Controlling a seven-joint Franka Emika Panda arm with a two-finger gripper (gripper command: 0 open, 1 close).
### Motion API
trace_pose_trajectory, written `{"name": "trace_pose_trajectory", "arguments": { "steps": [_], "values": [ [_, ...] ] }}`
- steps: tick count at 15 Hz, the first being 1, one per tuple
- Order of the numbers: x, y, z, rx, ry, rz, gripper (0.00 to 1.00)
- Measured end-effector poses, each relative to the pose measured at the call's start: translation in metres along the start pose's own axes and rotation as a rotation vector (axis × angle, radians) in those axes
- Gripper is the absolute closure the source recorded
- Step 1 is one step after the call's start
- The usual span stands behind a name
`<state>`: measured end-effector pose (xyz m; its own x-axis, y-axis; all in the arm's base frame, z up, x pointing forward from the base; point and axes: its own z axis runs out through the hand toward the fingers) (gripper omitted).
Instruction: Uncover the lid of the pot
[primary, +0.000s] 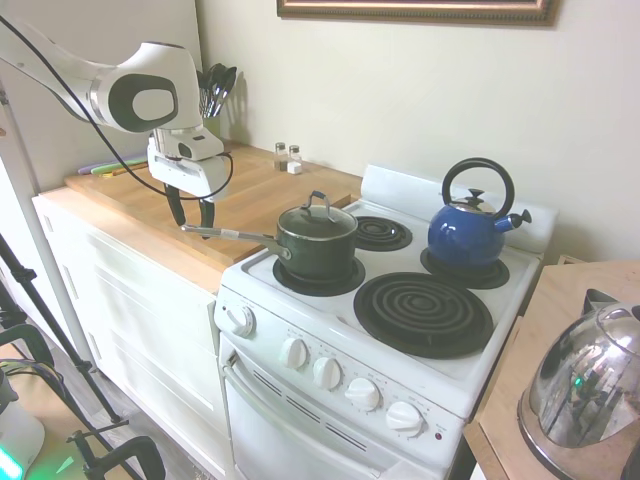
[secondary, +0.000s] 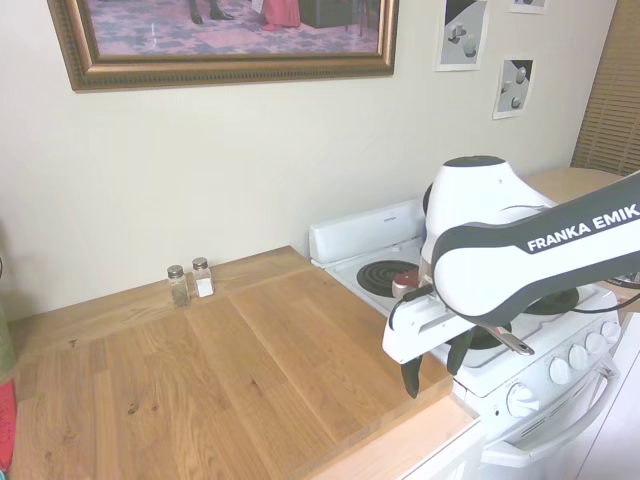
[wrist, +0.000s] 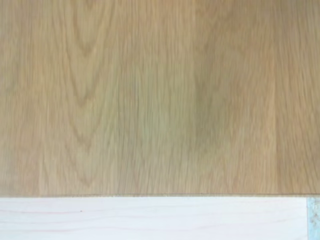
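Right now my claw hangs over the wooden counter, its 2 fingers parted and holding nothing, just beside the tip of the pot's long handle. Well to the side, the pot sits on the stove's front burner with the lid on top. Behind it stands a blue kettle.

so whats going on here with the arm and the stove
A white robot arm is near the pot, but nothing is grasped yet. The gripper hangs over the wooden counter beside the stove, near the end of the pot's long handle, jaws open and empty. The lid sits on the pot on the front left burner.
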<state>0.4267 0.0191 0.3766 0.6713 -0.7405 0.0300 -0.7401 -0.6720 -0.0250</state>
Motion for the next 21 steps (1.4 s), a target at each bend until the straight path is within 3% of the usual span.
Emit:
{"name": "trace_pose_trajectory", "arguments": {
  "steps": [4,8,12,15,18,19,21],
  "values": [
    [0.003,0.004,-0.01,0.023,0.006,0.02,0.0],
    [0.012,0.042,-0.092,0.149,0.05,0.117,0.0],
    [0.066,0.082,-0.175,0.247,-0.001,0.309,0.0],
    [0.129,0.081,-0.174,0.275,-0.108,0.44,0.0],
    [0.196,0.07,-0.138,0.223,-0.184,0.6,0.0],
    [0.214,0.069,-0.127,0.203,-0.193,0.654,1.0],
    [0.241,0.067,-0.116,0.181,-0.195,0.751,1.0]
  ]
}}
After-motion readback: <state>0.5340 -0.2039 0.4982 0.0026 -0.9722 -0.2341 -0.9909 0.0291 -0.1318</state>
